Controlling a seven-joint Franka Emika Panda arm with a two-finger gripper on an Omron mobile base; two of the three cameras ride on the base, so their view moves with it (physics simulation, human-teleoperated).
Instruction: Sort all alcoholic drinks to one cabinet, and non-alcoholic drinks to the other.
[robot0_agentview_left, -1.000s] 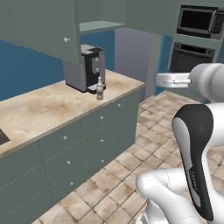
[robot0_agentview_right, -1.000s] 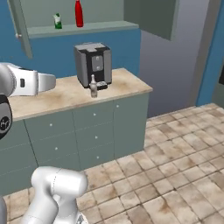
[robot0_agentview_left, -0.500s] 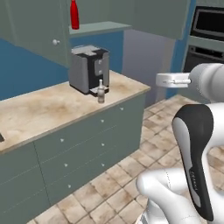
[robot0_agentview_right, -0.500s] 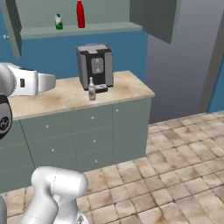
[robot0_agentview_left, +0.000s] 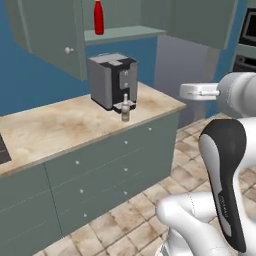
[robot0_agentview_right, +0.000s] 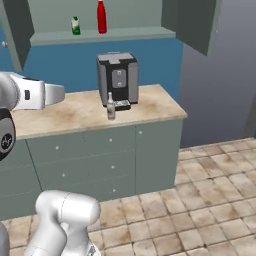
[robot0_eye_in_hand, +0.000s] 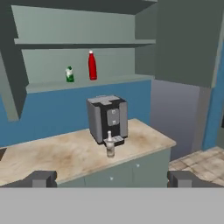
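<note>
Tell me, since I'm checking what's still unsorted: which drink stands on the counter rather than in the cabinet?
The pale bottle, in front of the coffee machine. The red bottle and the carton stand up in the open cabinet.

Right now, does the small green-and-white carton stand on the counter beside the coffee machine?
No, the green-and-white carton stands in the open wall cabinet, beside the red bottle, above the coffee machine.

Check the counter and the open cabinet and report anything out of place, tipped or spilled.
Nothing is tipped or spilled. The pale bottle stands upright on the counter against the coffee machine, not in a cabinet. The red bottle and small carton stand upright on the open cabinet's shelf.
</note>
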